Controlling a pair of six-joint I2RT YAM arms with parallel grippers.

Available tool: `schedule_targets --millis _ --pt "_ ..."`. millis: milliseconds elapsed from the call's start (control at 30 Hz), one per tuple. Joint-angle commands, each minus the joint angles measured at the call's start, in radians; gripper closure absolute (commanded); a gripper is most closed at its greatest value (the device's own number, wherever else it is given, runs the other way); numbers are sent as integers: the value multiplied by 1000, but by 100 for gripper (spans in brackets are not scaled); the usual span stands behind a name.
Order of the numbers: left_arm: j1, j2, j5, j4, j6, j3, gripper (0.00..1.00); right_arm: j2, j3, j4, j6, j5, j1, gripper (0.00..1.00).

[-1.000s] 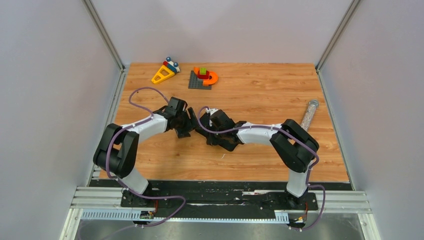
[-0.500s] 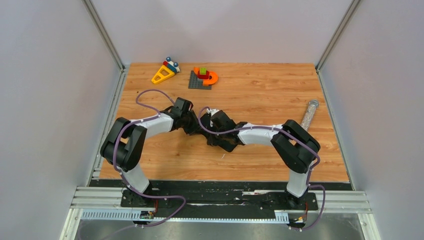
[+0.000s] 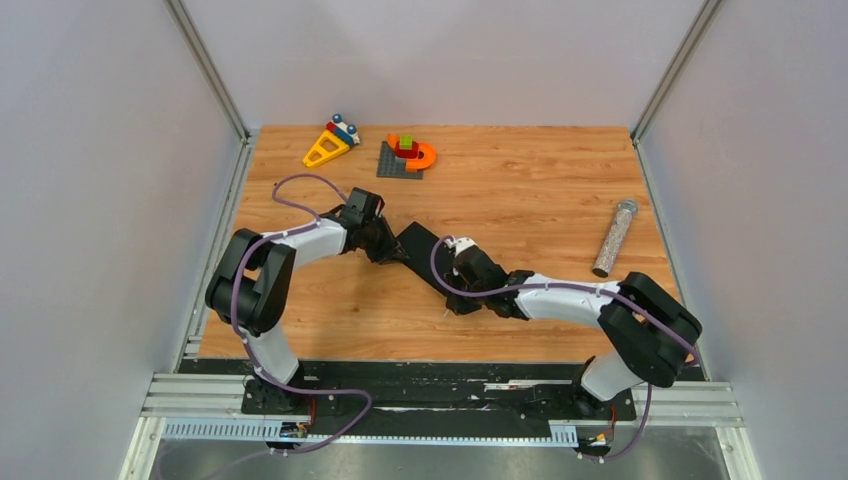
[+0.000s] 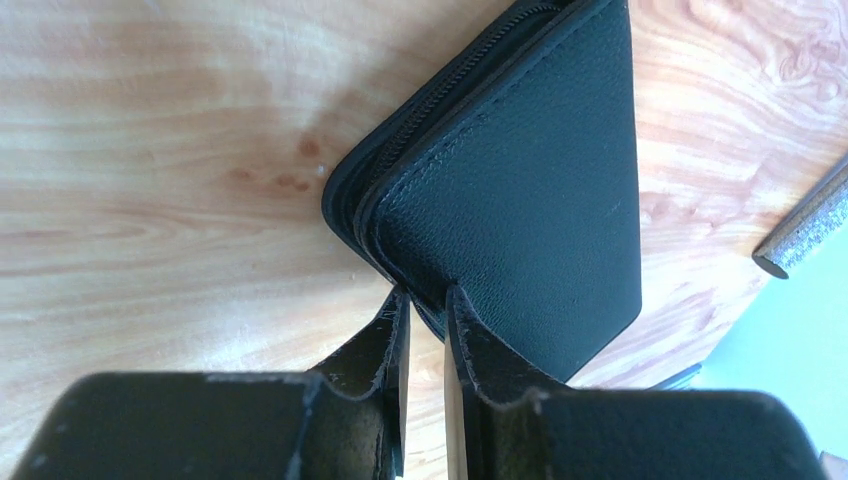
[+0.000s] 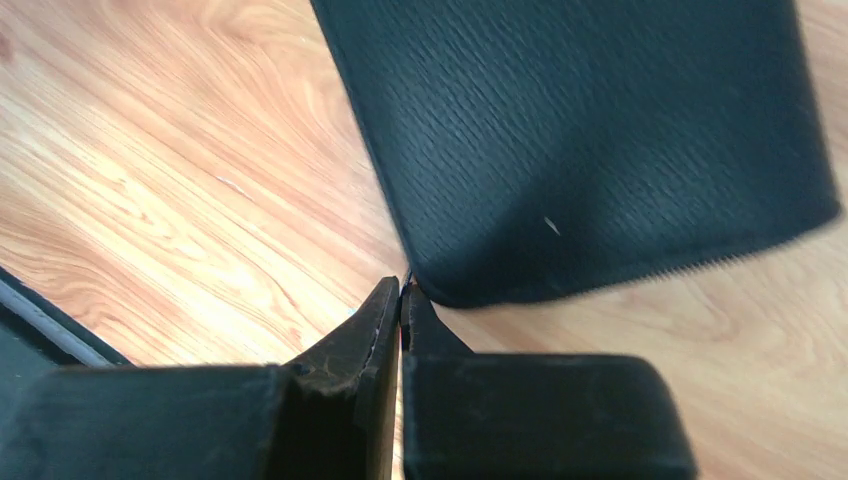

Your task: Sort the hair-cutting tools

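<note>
A flat black zipped case (image 3: 425, 255) lies on the wooden table between the two arms. My left gripper (image 3: 390, 248) is shut on the case's far-left corner; in the left wrist view its fingertips (image 4: 428, 295) pinch the rounded corner of the case (image 4: 520, 180). At the case's near-right corner, my right gripper (image 3: 460, 285) has its jaws pressed together. In the right wrist view those tips (image 5: 403, 290) meet at the zip edge of the case (image 5: 600, 150), with a thin sliver of the zip pull between them. The hair-cutting tools are out of view.
A clear glittery tube (image 3: 613, 237) lies near the right edge, its end also visible in the left wrist view (image 4: 810, 225). Yellow toy blocks (image 3: 330, 143) and a grey plate with coloured blocks (image 3: 405, 155) sit at the back left. Grey walls close in both sides.
The left gripper moved in and closed on the case's corner. The right arm drew back toward the near right, still shut, uncovering the case.
</note>
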Motion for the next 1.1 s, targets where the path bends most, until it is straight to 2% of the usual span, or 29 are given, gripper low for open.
schedule_targets --millis 0,167,233,367,400,433,467,533,667,867,1067 --pt "59 61 -152 -45 124 90 84 -60 -53 -93 2 66 -4 100" --pt "69 182 -110 -103 216 262 83 -33 -24 -73 -7 36 -4 100" --pt "68 210 -79 -112 240 311 76 -11 3 -48 -8 20 -3 100" --pt "68 190 -49 -100 255 318 52 59 76 2 -5 -58 -3 100" --pt "68 180 -49 -101 260 311 42 79 97 10 -5 -68 -3 100" --pt "68 155 -47 -100 264 291 38 99 117 18 -7 -76 -3 100" --pt "68 142 -46 -100 266 277 30 117 143 24 -8 -83 -3 100" --pt "68 95 -40 -100 264 230 21 150 177 37 -11 -101 -3 100" --pt "64 -2 2 -69 233 104 18 204 235 62 -15 -136 -3 100" --pt "16 -116 75 0 156 -66 19 279 309 69 -22 -170 -2 100" --pt "-54 -113 90 40 115 -84 26 305 333 71 -19 -190 -3 100"
